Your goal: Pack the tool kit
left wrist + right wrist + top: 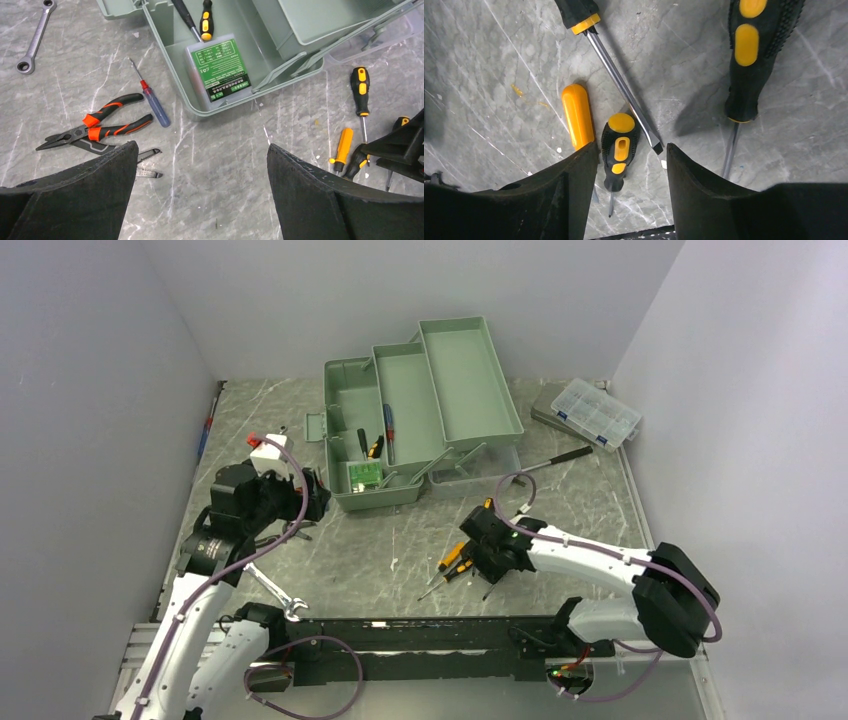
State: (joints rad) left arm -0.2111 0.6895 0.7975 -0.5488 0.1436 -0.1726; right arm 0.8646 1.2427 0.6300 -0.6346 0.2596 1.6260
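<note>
Evidently the right gripper (631, 152) hangs jaws apart astride the stubby screwdriver (620, 145) on the bench (499, 75) in front of the open toolbox (343, 405), poised to lift it in, while the left gripper (202, 147), likewise spread and empty, hovers off the toolbox's front-left corner

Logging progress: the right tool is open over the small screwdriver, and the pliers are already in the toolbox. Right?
No. The pliers lie on the table beside the toolbox, as the left wrist view shows. The right tool is open over the small screwdriver.

Overhead and left wrist share toolbox (345, 400).
</note>
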